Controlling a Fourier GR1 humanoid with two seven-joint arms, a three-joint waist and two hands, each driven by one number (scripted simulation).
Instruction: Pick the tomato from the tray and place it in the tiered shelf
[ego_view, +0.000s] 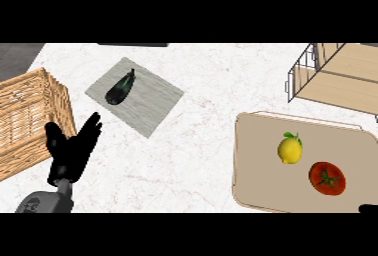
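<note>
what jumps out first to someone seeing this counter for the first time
The red tomato and yellow lemon stand out, lying side by side on the beige tray at the right. Next comes the left hand, black and open with fingers up, at the lower left beside a wicker basket. A dark eggplant lies on a grey mat at upper centre.

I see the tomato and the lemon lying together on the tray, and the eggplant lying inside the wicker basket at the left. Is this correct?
Not quite. The head view shows the eggplant lying on the grey mat beside the wicker basket, not inside it. The rest holds: the tomato and the lemon lie together on the tray.
</note>
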